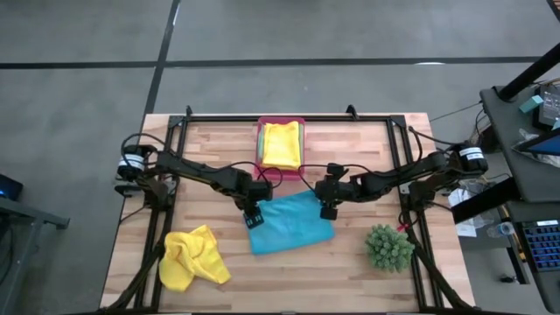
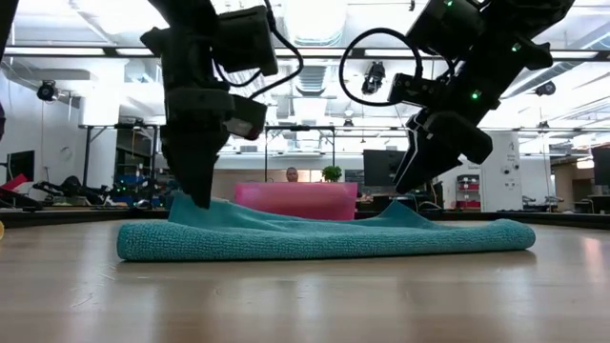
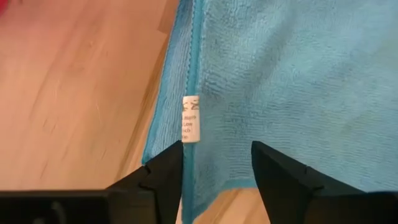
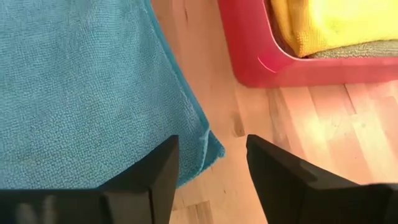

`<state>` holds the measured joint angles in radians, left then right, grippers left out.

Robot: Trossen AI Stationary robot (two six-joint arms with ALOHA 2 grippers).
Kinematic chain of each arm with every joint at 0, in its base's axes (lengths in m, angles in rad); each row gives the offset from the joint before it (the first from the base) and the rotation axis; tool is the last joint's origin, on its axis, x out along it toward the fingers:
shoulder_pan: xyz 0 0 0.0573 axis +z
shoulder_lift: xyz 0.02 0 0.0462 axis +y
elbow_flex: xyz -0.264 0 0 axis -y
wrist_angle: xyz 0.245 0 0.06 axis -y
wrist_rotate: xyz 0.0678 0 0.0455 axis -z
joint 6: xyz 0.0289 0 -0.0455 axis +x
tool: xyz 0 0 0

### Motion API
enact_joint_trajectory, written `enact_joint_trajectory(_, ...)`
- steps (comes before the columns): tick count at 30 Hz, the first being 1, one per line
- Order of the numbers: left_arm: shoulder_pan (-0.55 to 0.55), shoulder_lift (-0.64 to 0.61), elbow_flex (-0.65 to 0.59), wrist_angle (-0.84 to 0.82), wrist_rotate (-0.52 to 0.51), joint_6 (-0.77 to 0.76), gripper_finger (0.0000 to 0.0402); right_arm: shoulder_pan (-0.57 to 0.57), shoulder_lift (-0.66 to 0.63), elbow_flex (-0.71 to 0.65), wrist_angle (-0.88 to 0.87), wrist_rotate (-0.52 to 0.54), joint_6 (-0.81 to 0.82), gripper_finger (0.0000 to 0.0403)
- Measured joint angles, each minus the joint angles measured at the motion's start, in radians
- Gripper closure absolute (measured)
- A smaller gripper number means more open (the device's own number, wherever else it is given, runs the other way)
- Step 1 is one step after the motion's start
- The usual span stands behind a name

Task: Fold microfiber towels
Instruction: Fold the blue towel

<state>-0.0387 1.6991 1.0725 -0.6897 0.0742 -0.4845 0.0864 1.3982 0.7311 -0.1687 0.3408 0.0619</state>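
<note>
Done: folded yellow towel (image 1: pixel 281 144) in tray (image 1: pixel 261 122), 12 o'clock | In hand: blue towel (image 1: pixel 290 223) doubled at centre; left gripper (image 1: pixel 255 218), right gripper (image 1: pixel 329 210) over far corners, jaws parted, empty | Left: crumpled yellow towel (image 1: pixel 192 258), 8 o'clock

A lab or workshop: monitors (image 2: pixel 381 168), equipment racks (image 2: pixel 114 157) and ceiling strip lights (image 2: pixel 86 50).

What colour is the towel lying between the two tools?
Turquoise blue towel, clearest in the high view.

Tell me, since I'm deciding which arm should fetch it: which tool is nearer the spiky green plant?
Right. The right tool sits at the turquoise microfiber towel's far right corner, just up-left of the spiky green plant. The left tool is at the towel's left edge, farther away.
</note>
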Motion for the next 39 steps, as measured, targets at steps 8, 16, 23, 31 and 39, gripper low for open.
enact_joint_trajectory(8, -0.031, -0.064, 0.000, 0.000, -0.002, -0.013, 0.0233, 0.006, -0.020, 0.000, -0.009, -0.010, 0.015, 0.0233)
enact_joint_trajectory(16, -0.160, -0.073, 0.000, 0.007, -0.095, -0.037, 0.0233, 0.064, -0.027, 0.000, 0.002, -0.087, 0.119, 0.0246)
enact_joint_trajectory(23, -0.210, -0.073, 0.000, 0.038, -0.148, -0.084, 0.0233, 0.079, -0.023, 0.000, -0.012, -0.058, 0.207, 0.0267)
enact_joint_trajectory(31, -0.236, -0.073, -0.001, 0.006, -0.202, -0.074, 0.0233, 0.173, -0.023, 0.001, -0.003, -0.086, 0.265, 0.0286)
enact_joint_trajectory(39, -0.246, -0.077, -0.001, -0.007, -0.284, -0.063, 0.0233, 0.248, -0.023, 0.001, -0.053, -0.087, 0.654, 0.0293)
